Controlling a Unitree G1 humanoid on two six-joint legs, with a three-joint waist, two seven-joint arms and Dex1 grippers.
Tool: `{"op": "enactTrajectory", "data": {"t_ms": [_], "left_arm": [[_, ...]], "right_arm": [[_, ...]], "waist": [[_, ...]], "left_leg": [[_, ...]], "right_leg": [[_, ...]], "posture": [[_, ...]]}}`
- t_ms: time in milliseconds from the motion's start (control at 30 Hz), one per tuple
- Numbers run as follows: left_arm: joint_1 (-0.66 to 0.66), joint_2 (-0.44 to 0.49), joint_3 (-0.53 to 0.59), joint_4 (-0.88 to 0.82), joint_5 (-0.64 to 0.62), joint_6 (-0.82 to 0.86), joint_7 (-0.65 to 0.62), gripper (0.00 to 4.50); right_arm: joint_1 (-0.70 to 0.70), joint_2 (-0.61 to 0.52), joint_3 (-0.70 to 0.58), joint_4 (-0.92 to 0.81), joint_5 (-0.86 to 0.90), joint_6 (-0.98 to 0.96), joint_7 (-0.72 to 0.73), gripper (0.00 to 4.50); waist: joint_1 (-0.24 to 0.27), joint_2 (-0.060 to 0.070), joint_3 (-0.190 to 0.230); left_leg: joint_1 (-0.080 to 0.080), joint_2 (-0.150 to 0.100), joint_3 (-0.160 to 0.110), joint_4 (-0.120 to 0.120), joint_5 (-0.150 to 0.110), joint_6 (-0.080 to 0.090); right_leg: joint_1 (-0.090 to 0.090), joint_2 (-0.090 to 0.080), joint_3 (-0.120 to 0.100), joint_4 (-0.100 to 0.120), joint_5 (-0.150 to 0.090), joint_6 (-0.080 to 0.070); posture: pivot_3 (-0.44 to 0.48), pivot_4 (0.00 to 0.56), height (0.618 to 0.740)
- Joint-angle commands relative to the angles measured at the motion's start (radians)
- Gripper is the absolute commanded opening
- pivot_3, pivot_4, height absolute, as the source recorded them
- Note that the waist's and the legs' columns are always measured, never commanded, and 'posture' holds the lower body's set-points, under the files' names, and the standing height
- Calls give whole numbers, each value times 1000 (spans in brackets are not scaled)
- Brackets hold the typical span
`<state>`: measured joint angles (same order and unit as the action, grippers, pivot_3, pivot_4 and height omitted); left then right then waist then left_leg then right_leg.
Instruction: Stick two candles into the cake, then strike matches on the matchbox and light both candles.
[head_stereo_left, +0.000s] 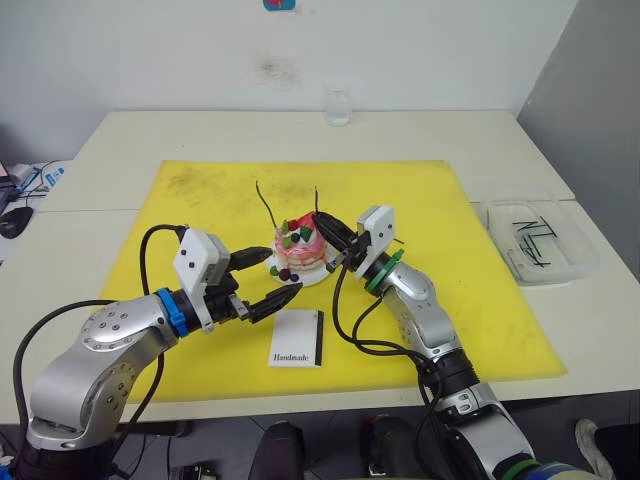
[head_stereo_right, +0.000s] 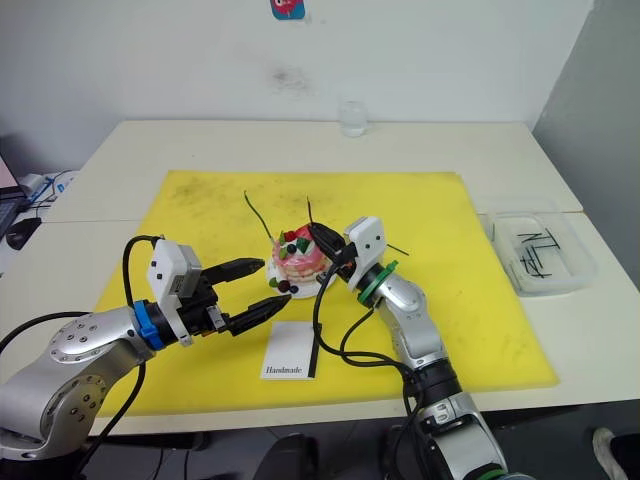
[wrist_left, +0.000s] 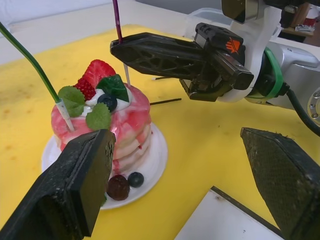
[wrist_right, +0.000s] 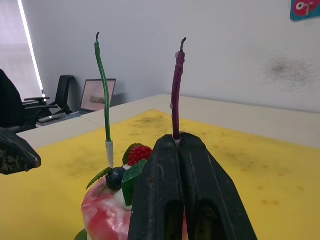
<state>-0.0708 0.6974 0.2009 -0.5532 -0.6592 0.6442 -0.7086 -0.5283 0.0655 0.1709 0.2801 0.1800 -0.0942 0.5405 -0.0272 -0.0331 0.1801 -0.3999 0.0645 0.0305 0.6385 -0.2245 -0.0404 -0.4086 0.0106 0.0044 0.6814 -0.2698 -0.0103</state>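
The cake (head_stereo_left: 300, 252) sits on its white plate mid-mat. A green candle (head_stereo_left: 264, 205) stands stuck in the cake's left side. The dark red candle (wrist_right: 176, 90) stands upright over the cake's right side, with my right gripper (head_stereo_left: 321, 221) shut on its lower end just above the topping. My left gripper (head_stereo_left: 283, 272) is open at the cake's front left, one finger (wrist_left: 80, 185) close to the plate, holding nothing. The matchbox (head_stereo_left: 297, 338) lies flat in front of the cake. Two matches (wrist_left: 165, 101) lie on the mat behind the right gripper.
A yellow mat (head_stereo_left: 190, 200) covers the middle of the white table. A clear tray (head_stereo_left: 573, 262) with several dark sticks stands at the right, off the mat. A small glass (head_stereo_left: 338, 107) stands at the table's far edge.
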Motion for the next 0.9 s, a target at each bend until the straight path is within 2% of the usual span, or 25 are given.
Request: {"op": "enactTrajectory", "data": {"t_ms": [33,900], "left_arm": [[0,-3,5,-18,1,-25,-1,4500],[-18,-7,20,-20,-33,-4,5,4500]], "right_arm": [[-8,10,-9,-48,16,-9,-3,27],[-5,29,-7,-15,6,-48,-19,27]], "waist": [[0,0,0],[0,0,0]], "left_leg": [[0,0,0,0,0,0],[0,0,2,-2,0,0]], "right_leg": [[0,0,0,0,0,0],[-2,0,2,0,0,0]], "posture": [[0,150,735],[0,150,735]]}}
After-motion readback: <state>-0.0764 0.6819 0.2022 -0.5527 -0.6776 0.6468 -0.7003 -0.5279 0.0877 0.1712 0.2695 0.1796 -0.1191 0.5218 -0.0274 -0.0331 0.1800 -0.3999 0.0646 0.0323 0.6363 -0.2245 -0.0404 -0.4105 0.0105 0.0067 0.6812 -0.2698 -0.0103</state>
